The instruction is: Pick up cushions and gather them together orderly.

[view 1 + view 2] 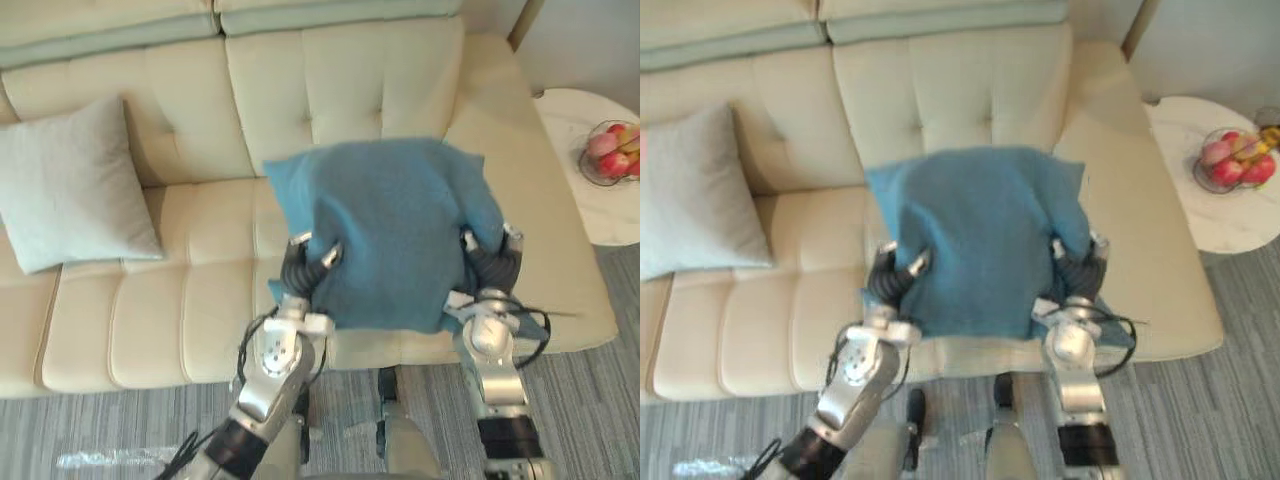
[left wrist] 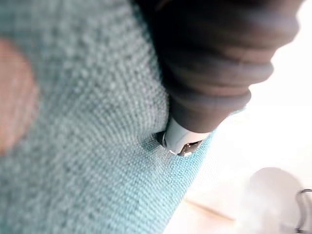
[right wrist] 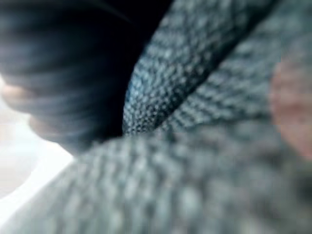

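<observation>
A blue knitted cushion [image 1: 385, 225] is held over the right half of the cream sofa's seat [image 1: 180, 300], clamped between both hands at its near corners. My left hand [image 1: 303, 265] grips its left edge, with the thumb on top of the fabric [image 2: 87, 122]. On the cushion's right edge sits my right hand [image 1: 492, 260], its fingers visibly gripping the cloth [image 3: 204, 146]. A pale grey cushion [image 1: 70, 185] leans upright against the backrest at the sofa's left end.
A round white side table [image 1: 590, 200] stands right of the sofa and carries a wire bowl of fruit [image 1: 612, 152]. Grey carpet [image 1: 120, 430] runs along the sofa's front edge.
</observation>
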### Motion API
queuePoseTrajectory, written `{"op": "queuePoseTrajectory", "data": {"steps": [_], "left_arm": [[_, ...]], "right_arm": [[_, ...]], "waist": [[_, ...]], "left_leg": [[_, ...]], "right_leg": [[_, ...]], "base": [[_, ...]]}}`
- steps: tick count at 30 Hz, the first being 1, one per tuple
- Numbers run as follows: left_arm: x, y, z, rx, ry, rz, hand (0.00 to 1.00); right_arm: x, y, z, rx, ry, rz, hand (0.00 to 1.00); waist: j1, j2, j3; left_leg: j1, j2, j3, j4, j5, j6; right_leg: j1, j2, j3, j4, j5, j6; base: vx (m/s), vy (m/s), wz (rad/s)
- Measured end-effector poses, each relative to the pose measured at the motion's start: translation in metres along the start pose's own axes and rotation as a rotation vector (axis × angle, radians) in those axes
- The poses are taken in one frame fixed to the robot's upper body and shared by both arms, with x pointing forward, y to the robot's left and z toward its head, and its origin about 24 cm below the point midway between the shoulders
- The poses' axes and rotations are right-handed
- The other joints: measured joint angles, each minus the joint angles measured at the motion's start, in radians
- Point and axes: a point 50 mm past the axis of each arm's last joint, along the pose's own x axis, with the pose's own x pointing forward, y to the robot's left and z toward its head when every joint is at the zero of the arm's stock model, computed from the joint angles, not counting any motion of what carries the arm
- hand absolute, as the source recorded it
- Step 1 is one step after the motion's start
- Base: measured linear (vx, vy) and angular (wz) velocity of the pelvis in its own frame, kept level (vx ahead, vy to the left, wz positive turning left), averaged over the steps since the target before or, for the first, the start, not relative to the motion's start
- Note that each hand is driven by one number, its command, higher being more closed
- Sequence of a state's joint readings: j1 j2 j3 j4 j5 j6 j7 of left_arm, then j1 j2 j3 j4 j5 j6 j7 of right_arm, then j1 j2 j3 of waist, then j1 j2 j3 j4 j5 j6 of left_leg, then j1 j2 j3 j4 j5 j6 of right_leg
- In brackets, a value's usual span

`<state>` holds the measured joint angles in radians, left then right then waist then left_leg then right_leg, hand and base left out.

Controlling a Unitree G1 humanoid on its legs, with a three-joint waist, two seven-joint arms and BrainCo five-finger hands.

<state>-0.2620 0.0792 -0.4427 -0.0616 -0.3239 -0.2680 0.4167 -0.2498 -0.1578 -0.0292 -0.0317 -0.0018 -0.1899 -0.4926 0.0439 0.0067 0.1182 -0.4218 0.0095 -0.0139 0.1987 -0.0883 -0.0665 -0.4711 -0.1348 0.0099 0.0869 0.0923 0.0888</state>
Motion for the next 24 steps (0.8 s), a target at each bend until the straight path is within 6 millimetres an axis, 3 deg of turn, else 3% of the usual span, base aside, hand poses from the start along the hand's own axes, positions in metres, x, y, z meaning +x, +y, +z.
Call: {"op": "queuePoseTrajectory", "data": {"steps": [1,5,6,7,8,11,12,13,18,21,24], "left_arm": [[0.007,-0.002,0.006,0.011,-0.036,-0.001,1.0],[0.068,-0.02,0.048,0.116,-0.256,-0.027,1.0],[0.095,-0.025,0.07,0.165,-0.341,-0.025,1.0],[0.106,-0.027,0.081,0.181,-0.375,-0.017,1.0],[0.128,-0.029,0.103,0.216,-0.437,0.007,1.0],[0.161,-0.027,0.151,0.226,-0.537,0.107,1.0],[0.173,-0.026,0.168,0.228,-0.556,0.156,0.0],[0.175,-0.027,0.171,0.231,-0.557,0.165,0.0],[0.198,-0.021,0.198,0.247,-0.538,0.278,0.0],[0.203,-0.018,0.2,0.2,-0.493,0.271,0.0],[0.207,-0.014,0.186,0.185,-0.397,0.248,0.0]], "right_arm": [[0.007,0.004,0.006,0.013,-0.028,-0.008,1.0],[0.068,0.027,0.048,0.039,-0.196,-0.049,1.0],[0.098,0.038,0.072,0.042,-0.26,-0.058,1.0],[0.109,0.043,0.083,0.046,-0.285,-0.066,1.0],[0.131,0.052,0.108,0.049,-0.327,-0.078,1.0],[0.16,0.07,0.162,0.063,-0.406,-0.093,1.0],[0.168,0.077,0.18,0.064,-0.422,-0.098,1.0],[0.17,0.077,0.183,0.064,-0.421,-0.1,0.0],[0.182,0.081,0.213,0.097,-0.4,-0.157,0.0],[0.182,0.084,0.211,0.182,-0.351,-0.137,0.0],[0.183,0.089,0.203,0.246,-0.282,-0.064,0.0]], "waist": [[0.0,-0.001,0.001],[0.005,-0.001,0.029],[0.004,-0.001,0.065],[0.003,-0.003,0.083],[0.003,-0.003,0.118],[-0.005,-0.001,0.179],[-0.008,0.001,0.212],[-0.009,0.002,0.22],[-0.004,0.003,0.228],[-0.005,0.004,0.229],[-0.005,0.004,0.246]], "left_leg": [[-0.01,0.0,-0.006,-0.003,0.005,-0.001],[-0.073,0.001,-0.037,-0.007,0.035,-0.01],[-0.098,-0.001,-0.051,-0.01,0.052,-0.015],[-0.105,-0.001,-0.053,-0.012,0.058,-0.016],[-0.131,-0.001,-0.054,-0.019,0.073,-0.018],[-0.199,-0.005,-0.06,-0.019,0.095,-0.024],[-0.224,-0.004,-0.068,-0.019,0.102,-0.026],[-0.228,-0.004,-0.072,-0.019,0.103,-0.027],[-0.382,-0.002,-0.079,-0.023,0.123,-0.031],[-0.44,0.001,-0.072,-0.021,0.123,-0.032],[-0.499,0.015,-0.051,-0.013,0.121,-0.034]], "right_leg": [[-0.009,0.0,-0.002,0.0,0.002,-0.002],[-0.058,0.0,-0.029,-0.006,0.023,-0.014],[-0.072,0.001,-0.031,-0.027,0.047,-0.018],[-0.074,0.001,-0.032,-0.04,0.061,-0.017],[-0.09,0.003,-0.031,-0.067,0.09,-0.02],[-0.147,0.004,-0.033,-0.086,0.127,-0.024],[-0.162,0.005,-0.039,-0.097,0.141,-0.022],[-0.164,0.005,-0.041,-0.099,0.142,-0.023],[-0.306,0.002,-0.051,-0.114,0.157,-0.025],[-0.366,0.002,-0.055,-0.112,0.159,-0.023],[-0.426,0.009,-0.055,-0.112,0.181,-0.024]], "base": [[-0.08,-0.039,0.23],[-0.08,-0.044,0.2],[-0.1,-0.039,0.12],[-0.13,-0.045,0.08],[-0.09,-0.021,0.03],[-0.1,-0.003,0.06],[-0.06,0.007,0.13],[-0.05,0.013,0.18],[-0.04,0.012,0.12],[-0.01,0.002,0.02],[0.0,0.007,-0.13]]}}
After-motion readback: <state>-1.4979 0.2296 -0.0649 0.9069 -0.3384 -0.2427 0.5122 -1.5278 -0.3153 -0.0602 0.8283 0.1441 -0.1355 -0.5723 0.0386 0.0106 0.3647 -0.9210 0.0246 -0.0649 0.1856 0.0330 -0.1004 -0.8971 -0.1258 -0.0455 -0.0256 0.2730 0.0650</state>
